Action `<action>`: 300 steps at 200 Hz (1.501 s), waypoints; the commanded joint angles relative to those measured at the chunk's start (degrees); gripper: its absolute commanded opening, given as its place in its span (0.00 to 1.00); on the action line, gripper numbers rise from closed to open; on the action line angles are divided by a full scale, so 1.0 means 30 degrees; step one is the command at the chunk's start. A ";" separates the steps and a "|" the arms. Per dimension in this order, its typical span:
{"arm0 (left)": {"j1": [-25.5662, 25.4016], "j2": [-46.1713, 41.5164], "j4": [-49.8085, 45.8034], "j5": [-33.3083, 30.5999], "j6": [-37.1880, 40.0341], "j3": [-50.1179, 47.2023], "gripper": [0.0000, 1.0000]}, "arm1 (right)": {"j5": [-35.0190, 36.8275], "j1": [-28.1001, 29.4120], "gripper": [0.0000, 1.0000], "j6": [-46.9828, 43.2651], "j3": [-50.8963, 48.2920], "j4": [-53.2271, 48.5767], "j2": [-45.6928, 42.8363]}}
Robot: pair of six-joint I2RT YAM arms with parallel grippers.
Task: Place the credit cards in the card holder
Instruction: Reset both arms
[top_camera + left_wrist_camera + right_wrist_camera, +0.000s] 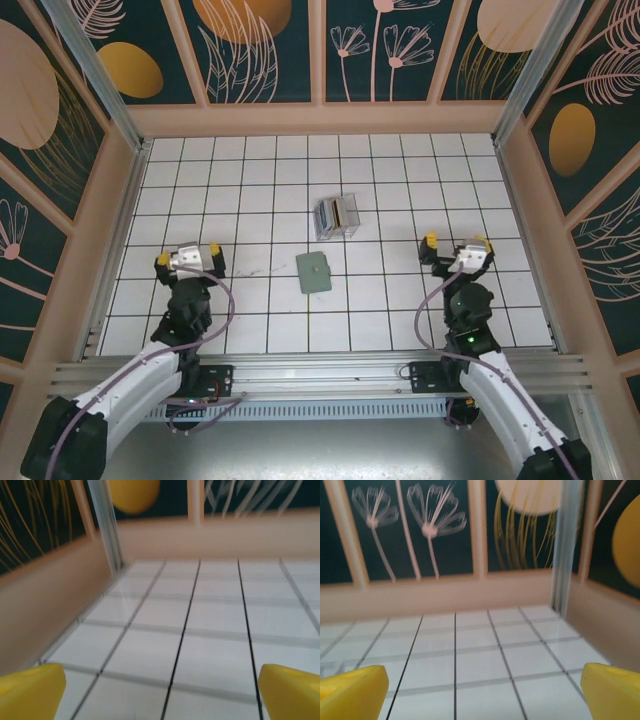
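The card holder, a flat grey-green wallet, lies closed on the white tiles at the table's middle. Behind it stands a small clear plastic box with the credit cards upright inside, blue and pale edges showing. My left gripper is moving, open, above the table at the left, well apart from the wallet, its yellow fingertips spread wide over bare tile. My right gripper is moving, open, above the table at the right, yellow fingertips wide apart, nothing between them.
The tiled floor is fenced by tan walls at the back and both sides. A metal rail runs along the near edge by the arm bases.
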 commanded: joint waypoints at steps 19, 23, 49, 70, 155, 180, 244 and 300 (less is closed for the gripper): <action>0.2716 0.5160 0.6490 0.4376 -0.0149 -0.0124 0.99 | -0.5557 -0.4641 0.99 0.0857 -0.3020 0.5619 0.3362; 0.2737 0.5722 0.6640 0.4500 -0.0064 0.0121 0.99 | -0.6109 -0.5104 0.99 0.1036 -0.2879 0.5821 0.3913; 0.3166 0.8183 0.9016 0.5482 -0.0525 0.0652 0.99 | -0.6949 -0.5673 0.99 0.1523 -0.2364 0.8391 0.7248; 0.3341 0.9869 0.9134 0.6425 -0.0268 0.1704 0.99 | -0.7161 -0.5793 0.99 0.1507 -0.1867 0.9888 0.9506; 0.5439 1.3245 0.9658 0.6652 -0.0410 0.3926 0.99 | -0.7393 -0.6090 0.99 0.2624 0.1216 1.5661 1.9340; 0.6155 1.4330 1.0871 0.7240 -0.1160 0.3689 0.99 | -0.7332 -0.6103 0.99 0.2662 0.1873 1.6633 2.1766; 0.7053 1.5769 1.0929 0.8070 -0.1931 0.4315 0.99 | -0.4997 -0.5404 0.99 0.2771 0.3874 1.2582 2.1582; 0.7053 1.5589 1.1105 0.8096 -0.1841 0.4106 0.99 | -0.4847 -0.5259 0.99 0.2625 0.4003 1.2290 2.1600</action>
